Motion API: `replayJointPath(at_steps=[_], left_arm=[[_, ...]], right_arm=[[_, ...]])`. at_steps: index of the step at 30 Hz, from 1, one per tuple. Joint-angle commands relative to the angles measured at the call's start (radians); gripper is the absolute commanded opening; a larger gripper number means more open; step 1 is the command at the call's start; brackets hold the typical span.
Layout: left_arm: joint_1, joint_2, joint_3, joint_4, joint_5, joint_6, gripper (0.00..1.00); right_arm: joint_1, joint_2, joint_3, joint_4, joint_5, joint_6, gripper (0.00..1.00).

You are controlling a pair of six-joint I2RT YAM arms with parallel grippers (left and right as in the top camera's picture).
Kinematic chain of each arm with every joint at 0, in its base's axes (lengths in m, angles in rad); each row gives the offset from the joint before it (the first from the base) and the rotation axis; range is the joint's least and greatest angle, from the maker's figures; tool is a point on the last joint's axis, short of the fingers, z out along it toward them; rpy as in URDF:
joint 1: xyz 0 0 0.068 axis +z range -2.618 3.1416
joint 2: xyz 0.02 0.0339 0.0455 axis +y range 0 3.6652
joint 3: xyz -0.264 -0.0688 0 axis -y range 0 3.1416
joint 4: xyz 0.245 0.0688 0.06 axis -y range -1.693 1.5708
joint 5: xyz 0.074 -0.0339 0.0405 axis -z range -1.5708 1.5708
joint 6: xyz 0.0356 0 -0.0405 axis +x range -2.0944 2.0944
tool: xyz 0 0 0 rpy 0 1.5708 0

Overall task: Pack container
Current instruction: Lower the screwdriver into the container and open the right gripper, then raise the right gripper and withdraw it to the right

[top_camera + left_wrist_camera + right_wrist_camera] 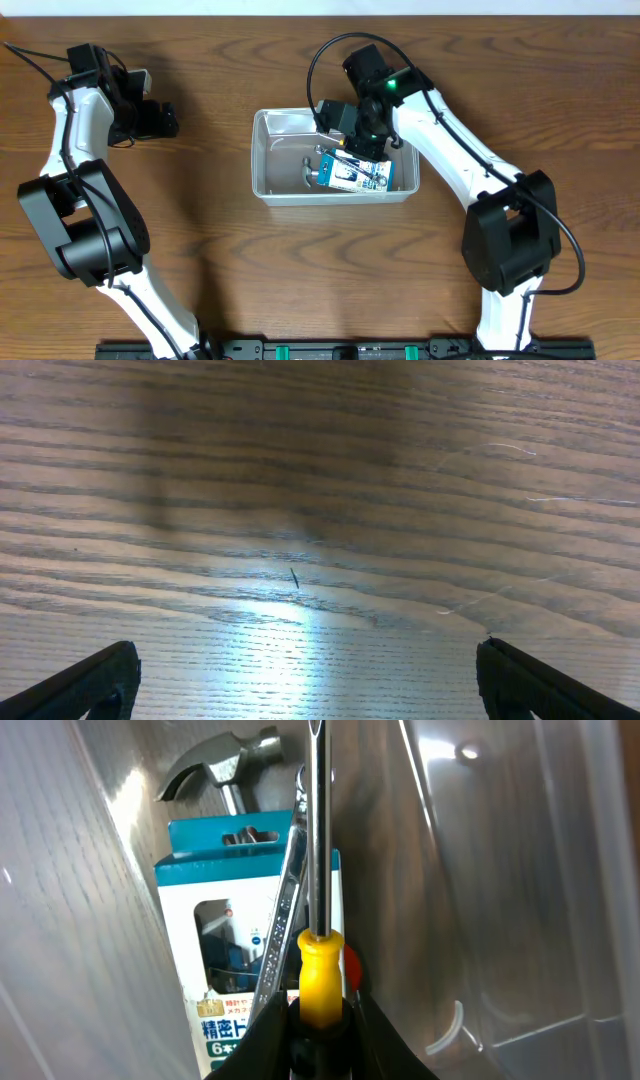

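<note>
- yellow-handled screwdriver sits clamped in my right jaws, its shaft pointing into the container.
- container sits mid-surface, holding a blue-and-white box, a hammer and a wrench.
- my left jaws hang apart over the surface, well off to the container's left.
</note>
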Motion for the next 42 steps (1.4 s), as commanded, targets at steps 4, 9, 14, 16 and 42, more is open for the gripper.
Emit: replayJointPath(at_steps=[4, 9, 14, 16, 42], left_arm=[[0.0, 0.005, -0.004, 0.0, -0.009, 0.006, 0.98], [0.0, 0.005, -0.004, 0.0, -0.009, 0.006, 0.98], [0.0, 0.005, -0.004, 0.0, -0.009, 0.006, 0.98], [0.0, 0.005, -0.004, 0.0, -0.009, 0.006, 0.98], [0.0, 0.005, -0.004, 0.0, -0.009, 0.006, 0.98]], right_arm=[[0.012, 0.048, 0.008, -0.009, -0.026, -0.011, 0.13], [0.012, 0.08, 0.008, -0.022, -0.026, -0.011, 0.14], [0.012, 0.082, 0.008, -0.012, -0.026, -0.011, 0.16], [0.012, 0.082, 0.008, -0.012, -0.025, -0.011, 0.18], [0.008, 0.071, 0.538, -0.262, 0.06, 0.099, 0.99]])
